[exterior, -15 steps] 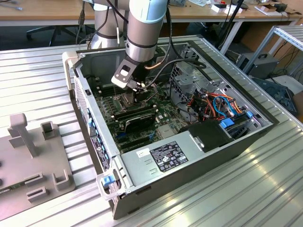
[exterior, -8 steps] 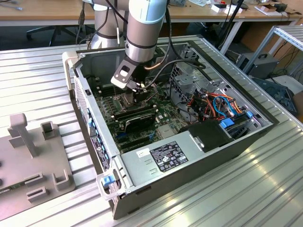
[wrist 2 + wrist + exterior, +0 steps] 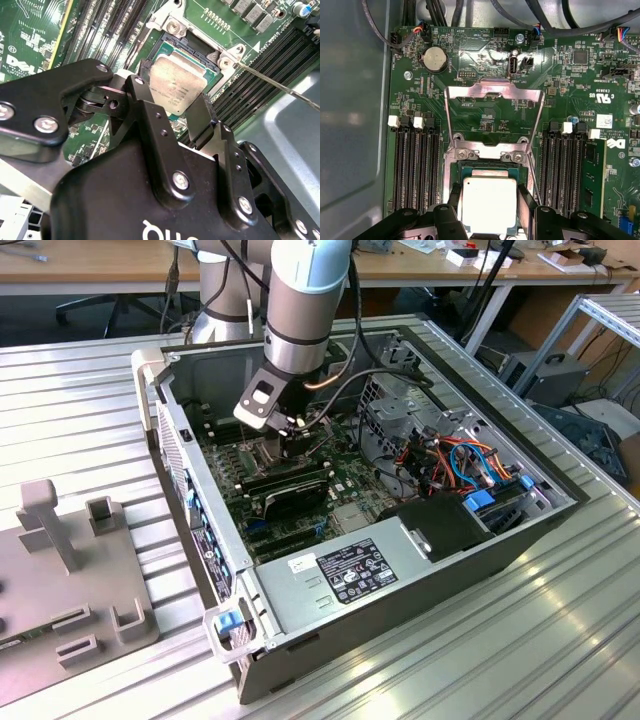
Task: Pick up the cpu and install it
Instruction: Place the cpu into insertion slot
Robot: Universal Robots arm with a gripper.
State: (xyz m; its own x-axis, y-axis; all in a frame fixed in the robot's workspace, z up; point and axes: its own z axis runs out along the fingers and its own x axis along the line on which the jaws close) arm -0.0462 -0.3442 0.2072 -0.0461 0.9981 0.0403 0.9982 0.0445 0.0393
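Pick was done | gripper (image 3: pixel 296 443) gripped the cpu (image 3: pixel 489 204) | over socket (image 3: pixel 470 169), 11 o'clock from power supply (image 3: pixel 345 570) in exterior view | load frame (image 3: pixel 492 91) stood open | seating, release not yet done

Ribbed metal table (image 3: pixel 500 660) carries an open computer case (image 3: pixel 400 615) and grey fixture (image 3: pixel 40 590).

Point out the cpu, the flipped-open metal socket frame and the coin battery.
cpu (image 3: pixel 489 205), first wrist view: middle of its pale metal face.
socket frame (image 3: pixel 492 90), first wrist view: crossbar at its free end.
coin battery (image 3: pixel 434 60), first wrist view: centre of its round face.
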